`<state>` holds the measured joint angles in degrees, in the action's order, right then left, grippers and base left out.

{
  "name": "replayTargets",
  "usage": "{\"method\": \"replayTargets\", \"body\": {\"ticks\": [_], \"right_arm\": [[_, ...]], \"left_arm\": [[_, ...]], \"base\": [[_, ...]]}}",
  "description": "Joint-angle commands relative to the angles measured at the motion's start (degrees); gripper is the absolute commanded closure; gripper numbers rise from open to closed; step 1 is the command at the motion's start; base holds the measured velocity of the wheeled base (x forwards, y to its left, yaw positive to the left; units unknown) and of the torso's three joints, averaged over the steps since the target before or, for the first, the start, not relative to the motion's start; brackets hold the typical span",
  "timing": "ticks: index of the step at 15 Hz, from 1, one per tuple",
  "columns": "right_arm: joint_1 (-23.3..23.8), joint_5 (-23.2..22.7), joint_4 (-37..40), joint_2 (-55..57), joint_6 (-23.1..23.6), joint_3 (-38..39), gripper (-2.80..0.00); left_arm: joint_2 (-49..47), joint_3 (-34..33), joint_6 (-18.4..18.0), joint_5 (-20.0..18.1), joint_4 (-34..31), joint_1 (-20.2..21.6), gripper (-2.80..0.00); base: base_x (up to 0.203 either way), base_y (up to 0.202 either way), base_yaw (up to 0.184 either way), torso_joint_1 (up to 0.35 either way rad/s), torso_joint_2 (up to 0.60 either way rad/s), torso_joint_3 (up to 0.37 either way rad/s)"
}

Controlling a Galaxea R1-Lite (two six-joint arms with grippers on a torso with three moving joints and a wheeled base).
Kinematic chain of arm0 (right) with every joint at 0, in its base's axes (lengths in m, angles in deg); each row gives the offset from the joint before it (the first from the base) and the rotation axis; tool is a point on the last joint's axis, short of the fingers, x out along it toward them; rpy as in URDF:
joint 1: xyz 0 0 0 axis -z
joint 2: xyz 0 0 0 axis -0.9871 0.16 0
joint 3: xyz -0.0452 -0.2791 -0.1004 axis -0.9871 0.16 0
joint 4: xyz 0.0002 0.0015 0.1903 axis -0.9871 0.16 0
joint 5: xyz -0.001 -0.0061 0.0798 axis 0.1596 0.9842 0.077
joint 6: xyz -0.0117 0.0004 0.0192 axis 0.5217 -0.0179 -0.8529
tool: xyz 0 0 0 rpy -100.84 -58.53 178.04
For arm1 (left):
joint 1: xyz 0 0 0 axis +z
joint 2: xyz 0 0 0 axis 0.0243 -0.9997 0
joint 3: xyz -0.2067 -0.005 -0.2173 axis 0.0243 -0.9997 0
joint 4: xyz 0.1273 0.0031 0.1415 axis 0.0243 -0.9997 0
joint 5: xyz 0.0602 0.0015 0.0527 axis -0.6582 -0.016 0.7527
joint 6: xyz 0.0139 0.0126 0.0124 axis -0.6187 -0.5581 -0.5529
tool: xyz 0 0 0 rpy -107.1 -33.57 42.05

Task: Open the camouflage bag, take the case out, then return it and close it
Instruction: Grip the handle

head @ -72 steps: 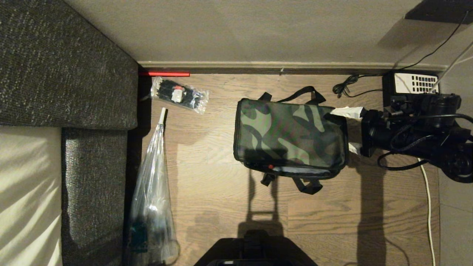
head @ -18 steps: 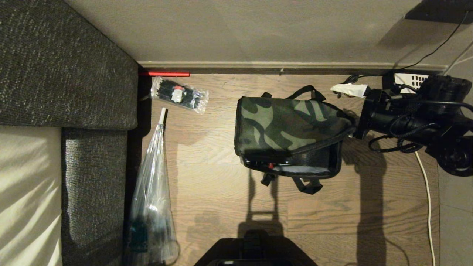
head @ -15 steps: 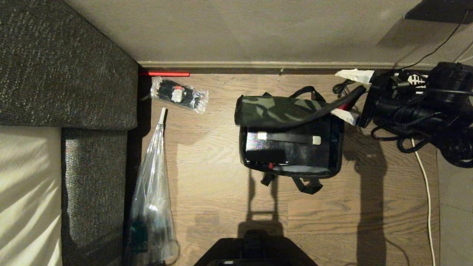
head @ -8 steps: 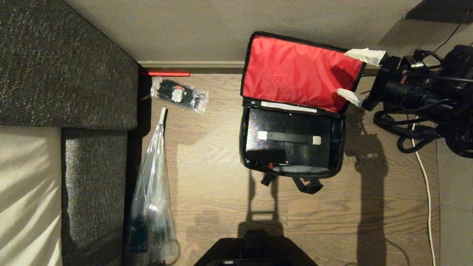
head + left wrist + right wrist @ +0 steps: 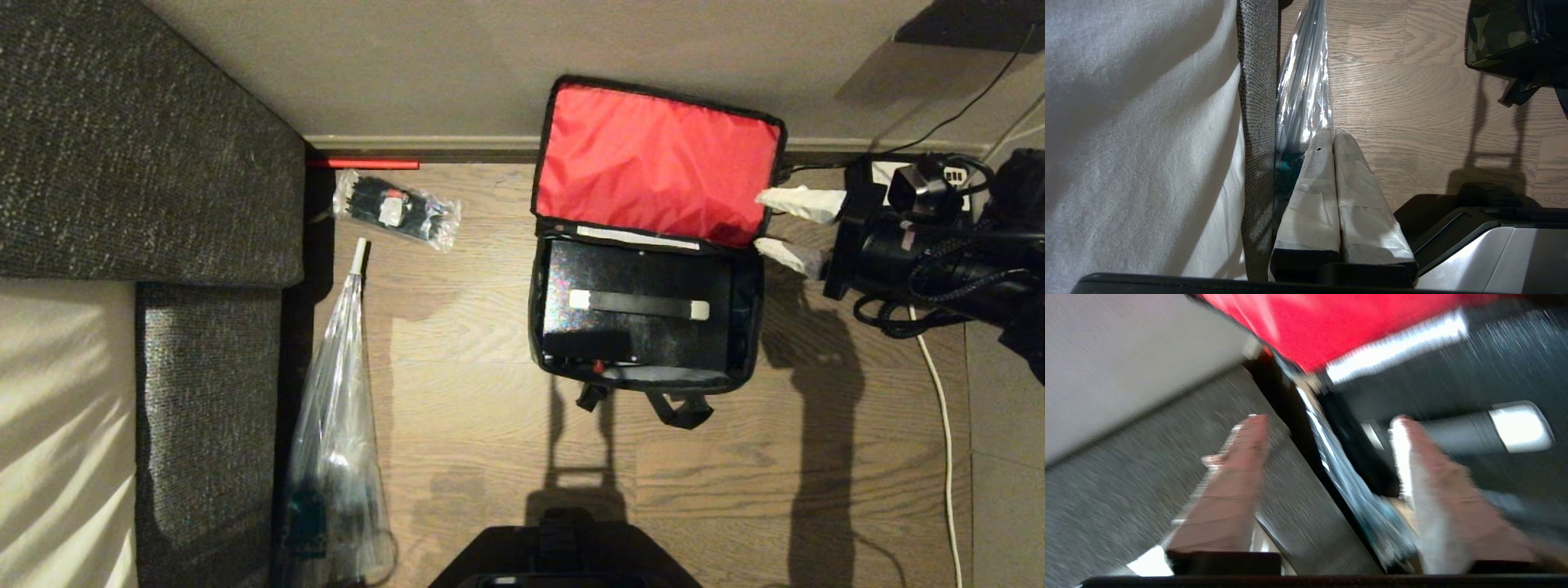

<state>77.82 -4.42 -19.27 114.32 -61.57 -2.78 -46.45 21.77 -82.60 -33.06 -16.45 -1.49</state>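
The camouflage bag [image 5: 645, 335] sits on the wooden floor [image 5: 490, 343] in front of us, close to the wall [image 5: 490, 73], with its lid [image 5: 657, 163] thrown back and propped against that wall so the red lining faces up. Inside the open body we see the case [image 5: 637, 310], flat and black, filling nearly the whole compartment, with a dark strap tipped in white at both ends lying across its top. Two black straps [image 5: 678, 408] trail out from the bag's near edge. Our right hand [image 5: 788, 229] hangs just off the bag's right side, level with the hinge line where the lid meets the body; its two taped fingers [image 5: 796, 202] stand apart with nothing between them, and the lid's edge is free of them. In the right wrist view the picture is smeared, yet the gap between the fingers [image 5: 1229, 477] is plain, with the bag's rim running through it. Our left hand [image 5: 1333, 136] stays low beside our base, its fingers pressed together and empty, next to the clear plastic umbrella [image 5: 339, 425] that lies along the grey sofa [image 5: 147, 163]. A small clear packet [image 5: 396, 210] of black items rests near the skirting, well to the left of the bag.
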Motion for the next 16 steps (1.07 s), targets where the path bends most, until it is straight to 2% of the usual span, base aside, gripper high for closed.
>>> {"method": "replayTargets", "body": {"ticks": [1,3,4,6,8,10,13,16], "right_arm": [[0.0,-0.5,6.6,-8.3,7.7,4.9,0.00],[0.1,0.9,14.6,-14.3,20.4,10.3,0.00],[0.2,3.4,18.8,-16.8,26.0,12.8,0.00],[0.2,14.9,25.6,-22.8,35.2,17.8,0.00],[0.2,19.2,30.0,-31.4,39.7,21.9,0.00],[0.4,21.9,37.9,-42.8,45.0,24.1,0.00],[3.0,27.0,48.1,-59.9,54.4,29.4,0.00],[4.4,29.9,51.5,-73.3,60.8,38.1,0.00]], "left_arm": [[0.0,0.0,0.0,0.0,0.0,0.0,0.00],[0.0,0.0,0.0,0.0,0.0,0.0,0.00],[0.0,0.0,0.0,0.0,0.0,0.0,0.00],[0.0,0.0,0.0,0.0,0.0,0.0,0.00],[0.0,0.0,0.0,0.0,0.0,0.0,0.00],[0.0,0.0,0.0,0.0,0.0,0.0,0.00],[0.0,0.0,0.0,0.0,0.0,0.0,0.00],[0.0,0.0,0.0,0.0,0.0,0.0,0.00]], "base": [[0.000,0.000,0.000,0.000,0.00,0.000],[0.000,0.000,0.000,0.000,0.00,0.000],[0.000,0.000,0.000,0.000,0.00,0.000],[0.000,0.000,0.000,0.000,0.00,0.000],[0.000,0.000,0.000,0.000,0.00,0.000],[0.000,0.000,0.000,0.000,0.00,0.000],[0.000,0.000,0.000,0.000,0.00,0.000],[0.000,0.000,0.000,0.000,0.00,0.000]]}}
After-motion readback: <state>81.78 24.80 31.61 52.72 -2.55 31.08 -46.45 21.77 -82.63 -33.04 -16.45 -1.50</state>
